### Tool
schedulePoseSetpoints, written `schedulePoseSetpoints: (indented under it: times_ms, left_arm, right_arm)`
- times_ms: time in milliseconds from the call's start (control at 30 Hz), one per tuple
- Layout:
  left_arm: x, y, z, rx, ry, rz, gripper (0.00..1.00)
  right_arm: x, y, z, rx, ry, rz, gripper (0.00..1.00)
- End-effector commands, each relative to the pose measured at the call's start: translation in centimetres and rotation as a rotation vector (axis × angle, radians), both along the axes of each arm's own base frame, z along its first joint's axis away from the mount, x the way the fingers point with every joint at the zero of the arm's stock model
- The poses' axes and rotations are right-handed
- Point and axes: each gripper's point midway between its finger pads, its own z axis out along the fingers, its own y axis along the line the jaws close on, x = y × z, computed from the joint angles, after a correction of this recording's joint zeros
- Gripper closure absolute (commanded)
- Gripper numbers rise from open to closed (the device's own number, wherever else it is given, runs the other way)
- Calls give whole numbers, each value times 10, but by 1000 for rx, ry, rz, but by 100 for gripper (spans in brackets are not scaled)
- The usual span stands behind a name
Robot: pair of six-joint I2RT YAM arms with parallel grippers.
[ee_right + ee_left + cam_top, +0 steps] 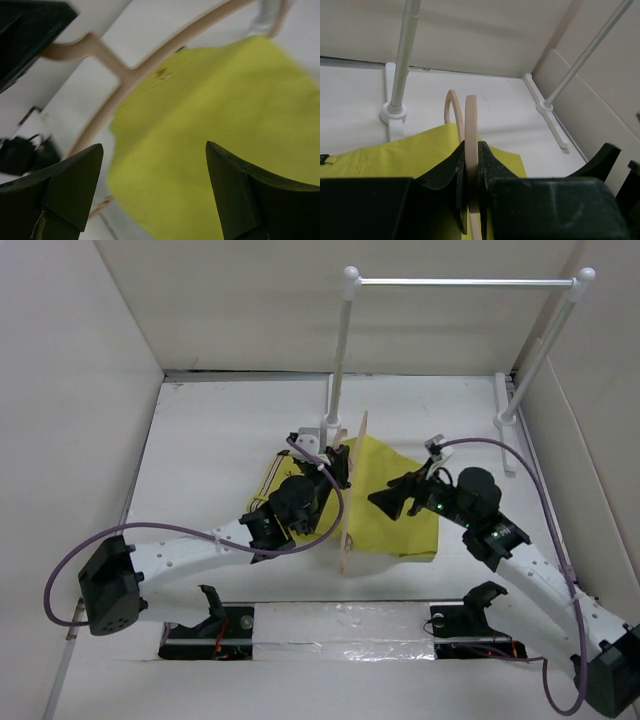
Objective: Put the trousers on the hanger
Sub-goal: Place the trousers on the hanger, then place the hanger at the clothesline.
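The yellow-green trousers [405,505] are draped over the hanger's bar, with their striped waistband [268,478] at the left. The thin beige hanger [355,480] stands upright on edge. My left gripper [338,464] is shut on the hanger near its hook; in the left wrist view the hanger [471,120] sits clamped between the black fingers [492,165], with the trousers [415,152] beneath. My right gripper [380,502] is open and empty, hovering to the right of the hanger [150,60].
A white metal rail stand [460,282] rises at the back, its left post [340,350] and foot close behind the hanger and its right post [540,350] by the right wall. Cardboard walls enclose the table on three sides.
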Motion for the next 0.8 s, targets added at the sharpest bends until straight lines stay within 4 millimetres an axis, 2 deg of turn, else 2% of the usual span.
schedulePoseSetpoints:
  times_ms: [0, 33, 167, 233, 367, 433, 500, 667, 767]
  left_arm:
    - [-3, -13, 61, -165, -100, -45, 100]
    - [-3, -15, 61, -164, -102, -48, 100]
    - [-1, -21, 66, -166, -110, -58, 100]
    - [0, -21, 70, -170, -117, -52, 100]
    - [1, -19, 77, -197, -125, -42, 100]
    - [1, -19, 83, -207, -133, -36, 100]
    - [2, -19, 89, -213, -140, -30, 100]
    - [6, -23, 94, -218, -149, -17, 100]
    - [7, -26, 98, -232, -159, -24, 100]
  right_arm:
    - [-23, 46, 16, 147, 40, 108, 10]
    - [-25, 55, 22, 161, 27, 128, 10]
    - [-32, 83, 13, 145, 66, 186, 11]
    - [-35, 90, 7, 164, 105, 179, 19]
    - [-33, 94, 2, 198, 134, 153, 25]
    - [-32, 95, -5, 207, 159, 132, 31]
    - [-36, 98, -6, 225, 168, 144, 39]
    - [-37, 108, -7, 232, 180, 165, 45]
    - [-43, 115, -4, 260, 185, 207, 55]
